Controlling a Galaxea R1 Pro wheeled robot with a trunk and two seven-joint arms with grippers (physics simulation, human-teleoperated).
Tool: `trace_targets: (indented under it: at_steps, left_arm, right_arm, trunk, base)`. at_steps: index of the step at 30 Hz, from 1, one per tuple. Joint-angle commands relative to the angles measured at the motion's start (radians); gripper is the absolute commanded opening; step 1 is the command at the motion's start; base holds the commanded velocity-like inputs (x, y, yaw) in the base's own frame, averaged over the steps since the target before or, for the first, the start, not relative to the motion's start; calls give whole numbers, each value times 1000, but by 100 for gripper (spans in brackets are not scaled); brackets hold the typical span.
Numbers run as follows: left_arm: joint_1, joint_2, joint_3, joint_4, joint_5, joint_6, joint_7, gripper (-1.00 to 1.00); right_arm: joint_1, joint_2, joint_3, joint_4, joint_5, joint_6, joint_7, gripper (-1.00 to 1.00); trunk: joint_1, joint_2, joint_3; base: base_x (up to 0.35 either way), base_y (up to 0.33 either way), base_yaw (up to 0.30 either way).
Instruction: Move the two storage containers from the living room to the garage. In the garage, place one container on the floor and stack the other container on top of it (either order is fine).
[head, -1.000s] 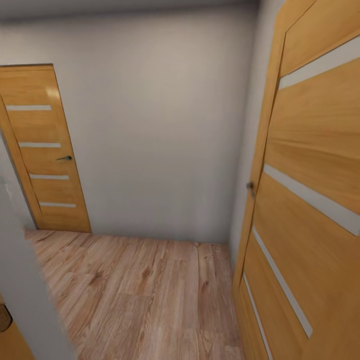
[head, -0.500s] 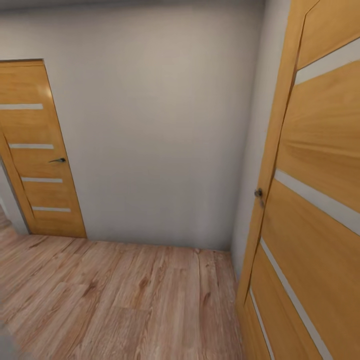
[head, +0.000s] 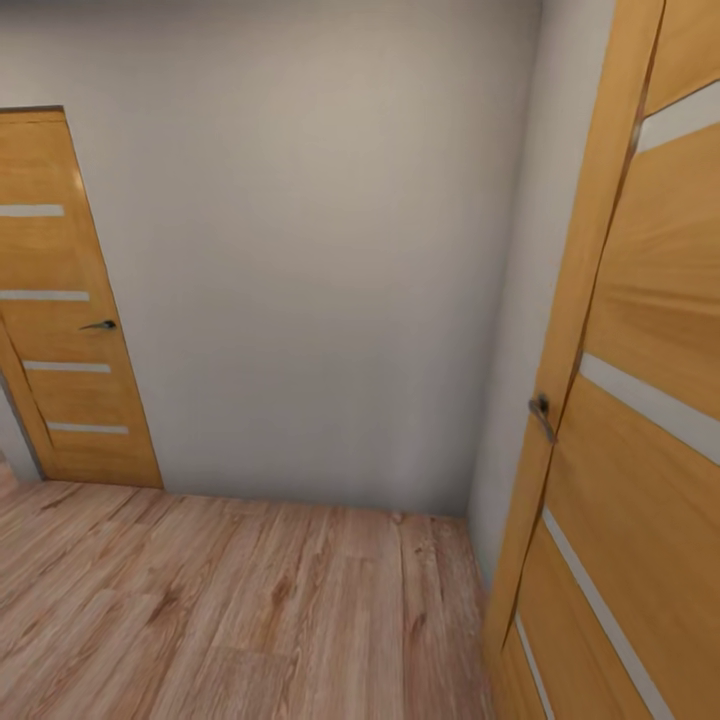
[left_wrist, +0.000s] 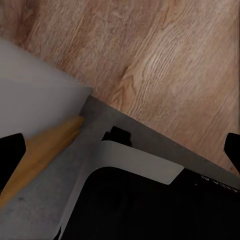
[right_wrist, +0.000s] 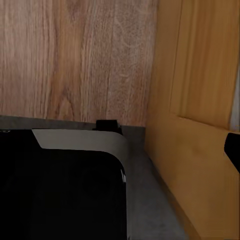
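Observation:
The storage containers are out of view, and so is the garage. I face a hallway corner with a pale wood-plank floor (head: 250, 610). In the left wrist view my left gripper (left_wrist: 120, 150) is open, its black fingertips (left_wrist: 11, 152) at the two sides of the picture with nothing between them, above my own grey and black base (left_wrist: 150, 200). In the right wrist view my right gripper (right_wrist: 120, 155) has one black fingertip (right_wrist: 233, 150) at the picture's edge, spread wide and empty, close beside an orange wooden door (right_wrist: 200, 125).
A tall orange door (head: 640, 400) with pale stripes and a metal handle (head: 541, 415) stands close on my right. A second, shut door (head: 60, 330) is at the far left. A plain grey-white wall (head: 320, 250) closes the hallway ahead. A grey wall corner (left_wrist: 35, 95) sits by my base.
The whole head view has shifted: the camera moved forward. The grey wall edge at the near left has left the picture, and the right door looms closer.

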Motion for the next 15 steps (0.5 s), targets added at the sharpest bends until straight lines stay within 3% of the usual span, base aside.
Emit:
trace_targets:
  at_steps: [1,15]
  left_arm:
    - [-1,0,-1,0,4,-3,2,100]
    - [-1,1,-1,0,5,-3,2,100]
  right_arm:
    - [-1,0,7,3,-7,-6,0,100]
    - [-1,0,7,3,-7,-6,1,100]
  trunk:
    - [1,-1,-1]
    - [1,-1,-1]
  base:
    - [321,0,0]
    - [321,0,0]
